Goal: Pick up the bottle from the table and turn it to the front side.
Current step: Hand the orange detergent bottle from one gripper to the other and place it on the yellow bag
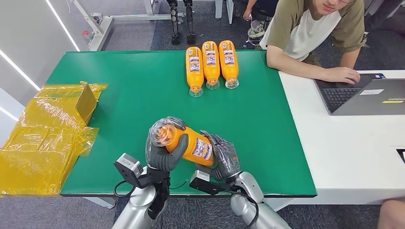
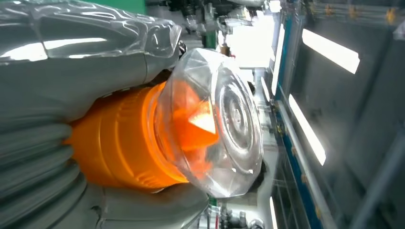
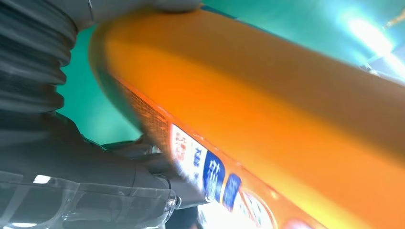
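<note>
Head view: bottle (image 1: 188, 141) (orange) between left hand (image 1: 162, 153) and right hand (image 1: 224, 157).

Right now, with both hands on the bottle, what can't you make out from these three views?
- Held bottle: its base end is covered by the right hand in the head view; the right wrist view shows its side close up and blurred.
- Its label: too small to read from the head; smeared in the right wrist view.
- Left hand: fingertips hidden behind the clear cap.
- Three bottles at the far edge: label print too small.
</note>
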`<state>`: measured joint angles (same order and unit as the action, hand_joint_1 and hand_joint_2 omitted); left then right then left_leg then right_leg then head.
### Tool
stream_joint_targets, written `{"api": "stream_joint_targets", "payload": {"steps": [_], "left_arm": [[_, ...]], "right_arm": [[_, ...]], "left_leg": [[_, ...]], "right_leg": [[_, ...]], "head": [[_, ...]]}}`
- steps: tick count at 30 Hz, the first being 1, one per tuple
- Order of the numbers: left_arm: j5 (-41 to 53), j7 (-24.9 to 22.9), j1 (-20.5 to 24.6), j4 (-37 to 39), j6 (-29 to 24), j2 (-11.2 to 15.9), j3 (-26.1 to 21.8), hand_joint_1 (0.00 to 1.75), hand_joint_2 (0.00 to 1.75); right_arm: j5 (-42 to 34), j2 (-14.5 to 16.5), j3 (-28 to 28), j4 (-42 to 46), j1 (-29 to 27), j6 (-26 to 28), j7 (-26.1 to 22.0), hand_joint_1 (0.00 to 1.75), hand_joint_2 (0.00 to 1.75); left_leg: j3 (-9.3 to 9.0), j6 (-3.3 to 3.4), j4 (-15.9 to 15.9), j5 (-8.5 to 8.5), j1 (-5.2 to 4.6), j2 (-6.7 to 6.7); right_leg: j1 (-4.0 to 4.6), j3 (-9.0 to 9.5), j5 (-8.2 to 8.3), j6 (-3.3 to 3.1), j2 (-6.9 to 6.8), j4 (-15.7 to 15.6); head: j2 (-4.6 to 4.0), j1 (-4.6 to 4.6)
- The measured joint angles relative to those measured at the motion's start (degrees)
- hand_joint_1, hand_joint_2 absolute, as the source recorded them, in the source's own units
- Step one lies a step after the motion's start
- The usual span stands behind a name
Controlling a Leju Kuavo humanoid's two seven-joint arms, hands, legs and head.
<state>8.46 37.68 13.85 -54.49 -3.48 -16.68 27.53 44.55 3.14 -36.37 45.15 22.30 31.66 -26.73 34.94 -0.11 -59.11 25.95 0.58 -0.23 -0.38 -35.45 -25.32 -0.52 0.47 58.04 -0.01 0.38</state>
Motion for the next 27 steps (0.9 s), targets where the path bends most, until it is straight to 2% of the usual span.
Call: {"api": "stream_joint_targets", "payload": {"steps": [1,2,5,8,12,14,17,19,21,25,27], "left_arm": [[-0.1,0.1,0.0,0.0,-0.2,0.0,0.0,1.75,1.75],[-0.1,0.1,0.0,0.0,-0.7,0.0,0.0,1.75,1.75],[-0.2,0.0,0.0,-0.2,-3.0,0.0,0.0,1.75,1.75],[-0.3,-0.2,0.0,-1.1,-6.4,0.1,-0.3,1.75,1.75],[-0.2,-0.3,-0.1,-2.7,-9.5,0.2,-1.0,1.75,1.75],[0.7,0.1,-0.3,-4.0,-13.5,0.3,-1.7,1.75,1.75],[6.0,0.2,-0.6,-6.9,-25.1,0.9,-3.7,1.75,1.75],[12.3,-0.7,-0.6,-9.2,-32.5,1.9,-5.7,1.75,1.75],[22.1,-1.3,-0.5,-11.3,-35.8,2.6,-9.3,1.75,1.75],[49.4,-0.5,1.8,-13.0,-36.4,2.1,-23.1,1.75,1.75],[64.9,-5.1,4.1,-12.7,-36.4,2.7,-29.6,1.75,1.75]], "right_arm": [[0.2,0.1,0.0,0.3,-0.3,1.7,-0.1,0.31,1.75],[-0.2,0.3,0.1,0.6,-0.8,3.6,-0.7,0.00,1.75],[-3.4,1.2,0.9,3.0,-2.2,6.6,-4.1,0.00,1.75],[-7.0,2.5,3.2,7.0,-4.1,6.7,-9.0,0.00,1.75],[-10.1,3.9,5.3,11.5,-6.3,6.7,-11.6,0.00,1.75],[-13.1,4.4,5.7,14.1,-7.9,6.7,-12.7,0.00,1.75],[-14.7,5.0,6.1,19.1,-11.9,6.7,-13.2,0.00,1.75],[-14.9,5.4,6.2,22.9,-15.0,6.7,-13.3,0.00,1.75],[-15.4,5.6,6.3,26.6,-17.6,6.7,-13.4,0.00,1.75],[-16.3,5.6,6.7,32.1,-20.4,6.7,-13.5,0.00,1.75],[-16.6,5.6,6.9,33.8,-21.1,6.7,-13.5,0.00,1.75]], "left_leg": [[0.00,0.00,0.0,0.00,0.00,0.00],[0.00,0.00,0.0,0.00,0.00,0.00],[0.00,0.00,0.0,0.00,0.01,0.01],[0.00,0.00,0.0,0.00,0.01,0.00],[0.01,0.00,0.0,0.00,0.01,0.00],[0.01,-0.01,0.0,0.00,0.01,0.00],[0.02,-0.01,0.0,0.00,0.01,-0.01],[0.02,-0.02,0.0,0.01,0.03,-0.02],[0.03,-0.04,0.0,0.02,0.05,-0.01],[-0.03,-0.05,0.1,0.02,0.05,0.10],[-0.05,-0.08,0.1,-0.01,0.05,0.15]], "right_leg": [[0.00,0.00,0.00,0.00,0.00,0.0],[0.00,0.00,0.00,0.00,-0.01,0.0],[0.00,-0.01,0.00,0.00,0.01,0.0],[0.01,0.00,-0.01,0.00,-0.01,0.0],[0.01,0.00,-0.01,-0.01,-0.01,0.0],[0.01,0.00,-0.01,-0.01,-0.01,0.0],[0.01,0.00,-0.01,-0.01,-0.02,0.0],[0.01,0.00,-0.03,-0.03,-0.04,0.0],[0.02,-0.01,-0.06,-0.06,-0.04,0.0],[0.03,-0.01,-0.05,-0.09,0.05,0.1],[0.03,-0.01,-0.03,-0.10,0.07,0.1]], "head": [[0.01,0.00],[0.01,0.01],[0.01,-0.01],[0.01,0.00],[0.01,0.01],[0.01,0.01],[0.01,0.01],[0.01,0.01],[0.01,0.02],[0.01,0.03],[0.01,0.04]]}}
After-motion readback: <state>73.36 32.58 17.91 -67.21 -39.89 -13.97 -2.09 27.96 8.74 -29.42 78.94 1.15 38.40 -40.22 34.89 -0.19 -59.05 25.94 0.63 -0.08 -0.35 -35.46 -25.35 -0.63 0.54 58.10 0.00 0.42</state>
